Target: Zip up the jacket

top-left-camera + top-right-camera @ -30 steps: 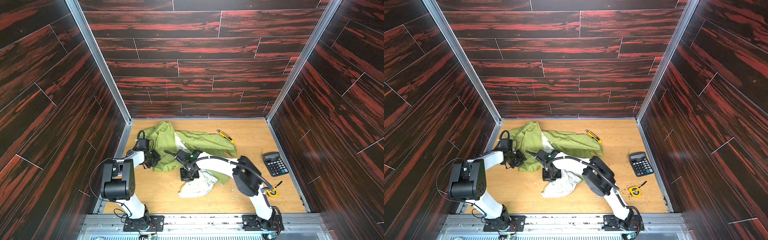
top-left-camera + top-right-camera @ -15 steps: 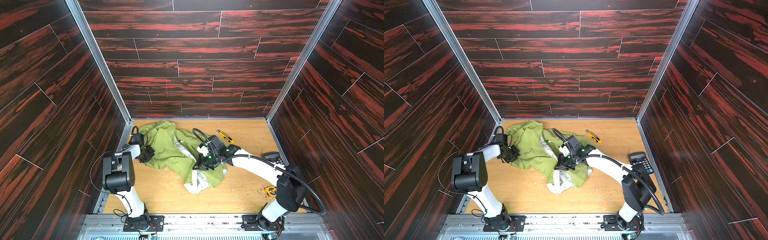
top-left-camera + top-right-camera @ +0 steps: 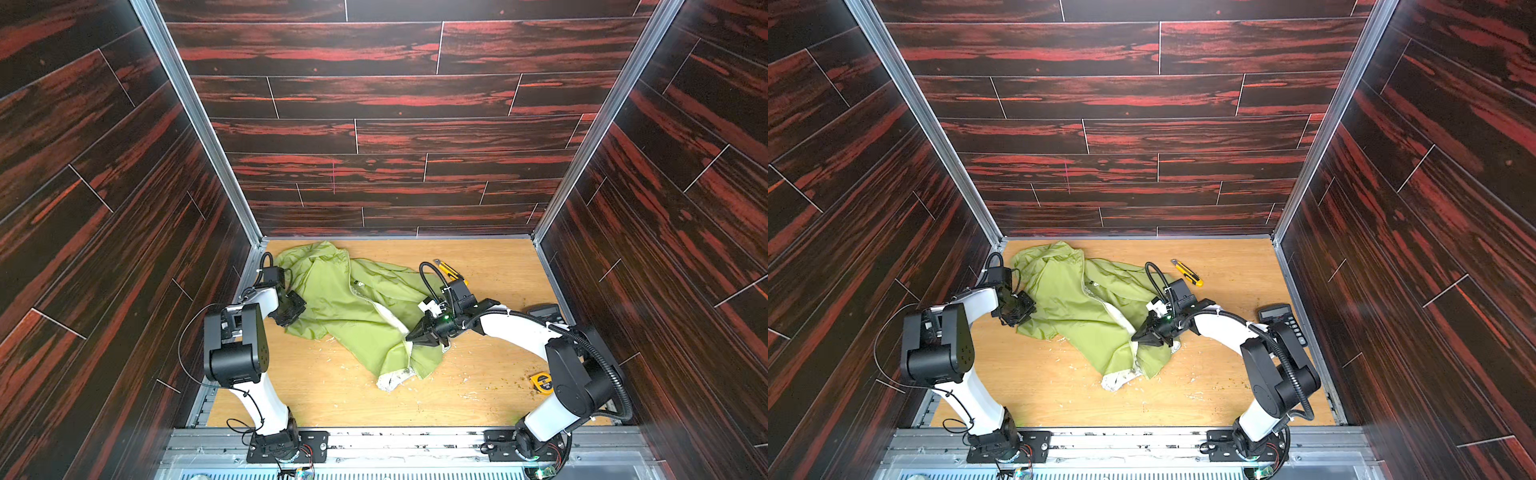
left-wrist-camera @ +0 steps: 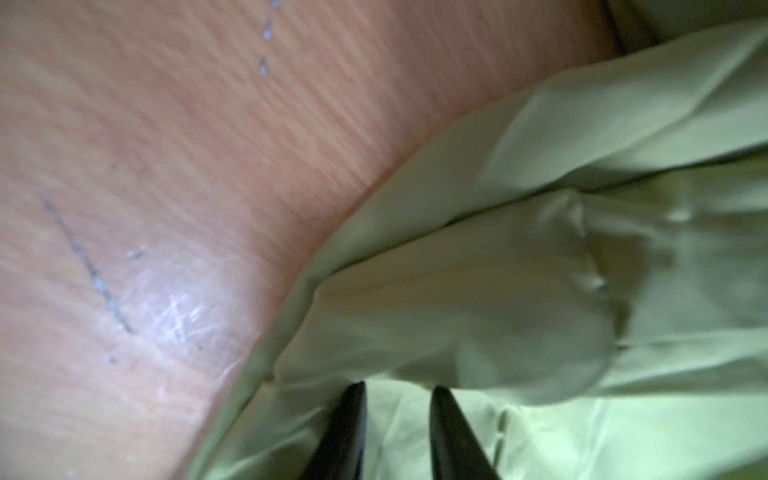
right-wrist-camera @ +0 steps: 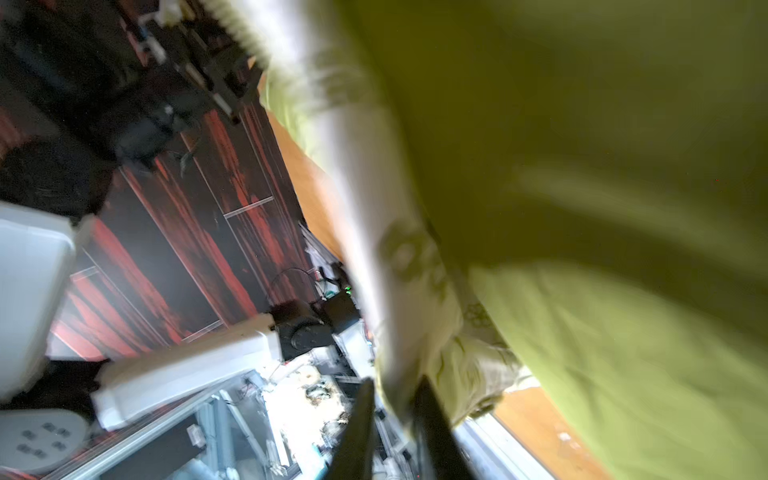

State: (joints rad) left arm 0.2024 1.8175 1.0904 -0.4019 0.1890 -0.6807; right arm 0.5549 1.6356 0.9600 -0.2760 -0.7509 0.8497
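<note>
The right gripper (image 3: pixel 409 338), its jaws parted by a narrow gap, points at the right-hand edge of the jacket (image 3: pixel 353 316) near the middle of the table (image 3: pixel 332 399). Its wrist camera, badly blurred, shows the right gripper (image 5: pixel 392 384) with a strip of the white lining (image 5: pixel 365 208) running through that gap.

Across the cloth, the left gripper (image 3: pixel 289 316) sits at the jacket's left edge. In the left wrist view, the left gripper (image 4: pixel 397 388) has its two black tips a slim gap apart over green folds (whether they pinch the fabric cannot be told).

In both top views the jacket (image 3: pixel 1084 316) lies crumpled on the wooden table, spread from the far left corner toward the centre. Its front is parted, with pale lining (image 3: pixel 392 322) showing along the open edge and at the near hem. A small white logo (image 3: pixel 1093 284) shows on the chest.

Farther out, a yellow utility knife (image 3: pixel 1187 274) lies beyond the right arm. A calculator (image 3: pixel 1283 318) sits at the right edge, partly behind that arm, and a yellow tape measure (image 3: pixel 541 382) lies close to the arm's lower links. Pale flecks dot the tabletop. Dark red wood-grain walls (image 3: pixel 395 104) close in the scene on three sides.
</note>
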